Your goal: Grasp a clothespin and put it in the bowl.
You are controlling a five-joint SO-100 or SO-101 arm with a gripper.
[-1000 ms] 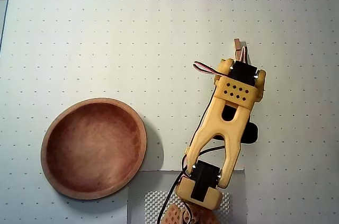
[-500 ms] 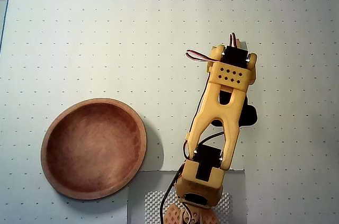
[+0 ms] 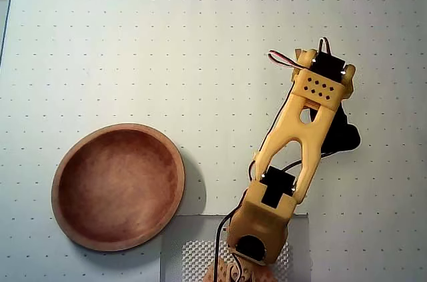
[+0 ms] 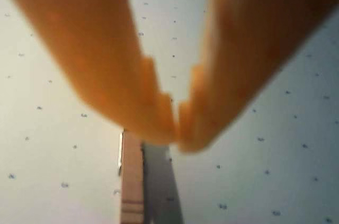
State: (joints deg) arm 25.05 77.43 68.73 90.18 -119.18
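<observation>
In the wrist view, my gripper (image 4: 177, 128) has its two orange fingers closed together at the tips. The light-tan wooden clothespin (image 4: 132, 181) sticks out from under the left fingertip toward the bottom edge, with a grey shadow beside it on the dotted white mat. Its upper end is hidden behind the fingers. In the overhead view, the yellow arm (image 3: 300, 135) reaches up and to the right; the gripper and clothespin are hidden beneath the wrist. The reddish-brown wooden bowl (image 3: 67, 162) sits empty at the lower left, well apart from the arm.
The white dotted mat (image 3: 167, 42) covers the table. The arm's base stands on a grey plate (image 3: 180, 255) at the bottom, right beside the bowl. A black camera part sits under the wrist.
</observation>
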